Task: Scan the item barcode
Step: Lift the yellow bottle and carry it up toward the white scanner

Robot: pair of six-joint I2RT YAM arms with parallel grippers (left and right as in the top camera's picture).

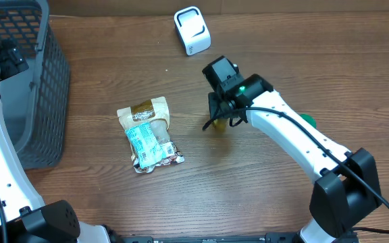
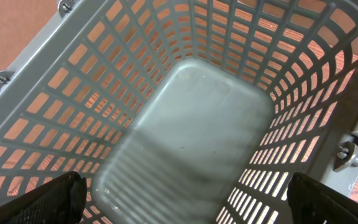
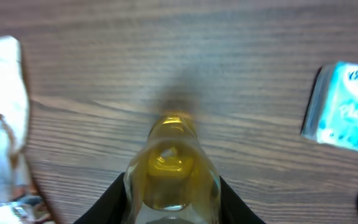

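Wood table [image 1: 113, 209], bottle [image 3: 171, 168] of yellow liquid

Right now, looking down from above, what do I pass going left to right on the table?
Grey basket, snack packet, white scanner, yellow bottle, green object.

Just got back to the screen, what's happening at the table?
The right gripper is down over a yellow bottle on the table, fingers either side of it; a firm grip isn't clear. The left gripper hangs open above the grey basket. A snack packet and the white scanner sit untouched.
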